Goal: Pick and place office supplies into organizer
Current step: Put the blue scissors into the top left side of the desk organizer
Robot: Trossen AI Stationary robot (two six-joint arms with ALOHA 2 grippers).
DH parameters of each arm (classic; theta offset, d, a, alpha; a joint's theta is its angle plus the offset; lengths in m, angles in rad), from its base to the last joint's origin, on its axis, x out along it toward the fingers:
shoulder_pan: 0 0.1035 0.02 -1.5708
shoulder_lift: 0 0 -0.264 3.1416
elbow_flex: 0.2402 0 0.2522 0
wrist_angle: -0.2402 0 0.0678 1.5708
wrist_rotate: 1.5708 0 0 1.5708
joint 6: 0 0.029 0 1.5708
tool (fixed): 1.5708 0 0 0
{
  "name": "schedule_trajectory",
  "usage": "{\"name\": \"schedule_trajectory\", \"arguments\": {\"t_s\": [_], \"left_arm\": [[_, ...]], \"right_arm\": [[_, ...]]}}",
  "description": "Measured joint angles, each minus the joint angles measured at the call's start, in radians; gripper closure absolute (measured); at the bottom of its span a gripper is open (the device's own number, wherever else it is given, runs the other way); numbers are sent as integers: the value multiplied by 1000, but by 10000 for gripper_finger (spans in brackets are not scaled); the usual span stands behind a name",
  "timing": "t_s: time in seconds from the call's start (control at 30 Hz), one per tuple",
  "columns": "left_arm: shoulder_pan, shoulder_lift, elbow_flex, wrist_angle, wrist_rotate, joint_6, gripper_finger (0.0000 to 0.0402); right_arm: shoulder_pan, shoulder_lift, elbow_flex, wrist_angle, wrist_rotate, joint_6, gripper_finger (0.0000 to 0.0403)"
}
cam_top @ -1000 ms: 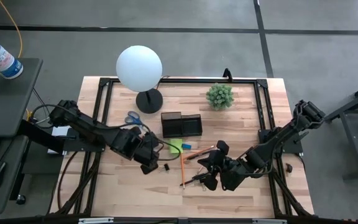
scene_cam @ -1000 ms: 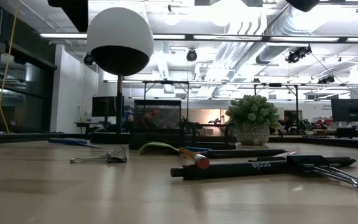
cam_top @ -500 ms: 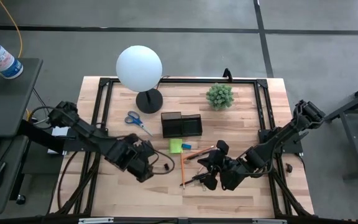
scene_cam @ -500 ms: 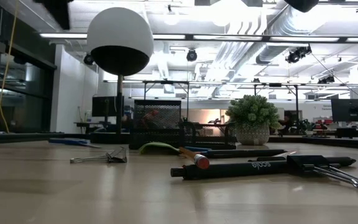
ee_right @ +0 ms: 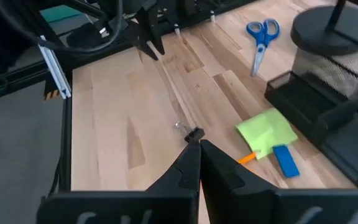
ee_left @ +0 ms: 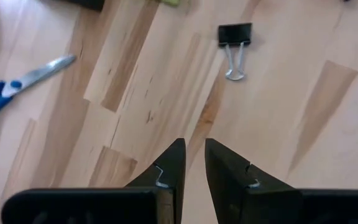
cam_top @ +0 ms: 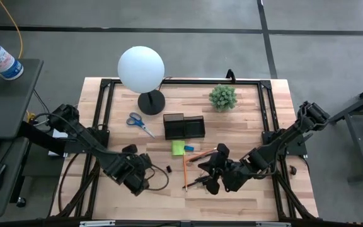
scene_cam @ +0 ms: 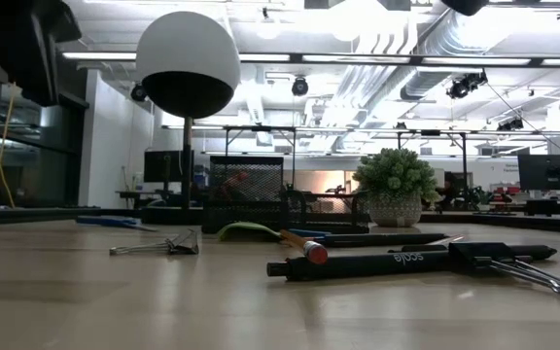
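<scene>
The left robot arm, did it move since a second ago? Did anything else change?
Yes. The left gripper pulled back from beside the black binder clip toward the table's front left, carrying nothing. The clip lies where it was. The right gripper, shut, kept its place by the pens, and the blue-handled scissors, lime-green sticky-note pad and dark organizer box did not move.

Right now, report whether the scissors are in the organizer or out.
Out. The blue-handled scissors lie flat on the table, left of the organizer and apart from it, near the lamp base.
</scene>
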Motion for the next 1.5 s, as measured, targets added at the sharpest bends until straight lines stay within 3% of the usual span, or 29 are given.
{"name": "schedule_trajectory", "arguments": {"t_s": [0.33,0.5,0.73,0.93,1.17,1.3,1.5], "left_arm": [[-31,0,-2,0,-37,85,356],[-31,-40,-34,16,-44,100,394],[-50,-255,-236,127,-51,48,388],[-68,-463,-355,307,-131,86,397],[-67,-545,-398,173,-231,85,383],[-22,-549,-417,35,-224,-1,376],[134,-553,-441,-62,-135,-313,363]], "right_arm": [[-102,62,0,142,-108,-53,393],[-142,136,0,197,-160,18,393],[-164,189,0,251,-171,57,382],[-189,191,0,244,-206,91,359],[-242,191,0,260,-210,93,320],[-262,191,0,311,-210,79,303],[-276,191,0,335,-209,42,293]]}}
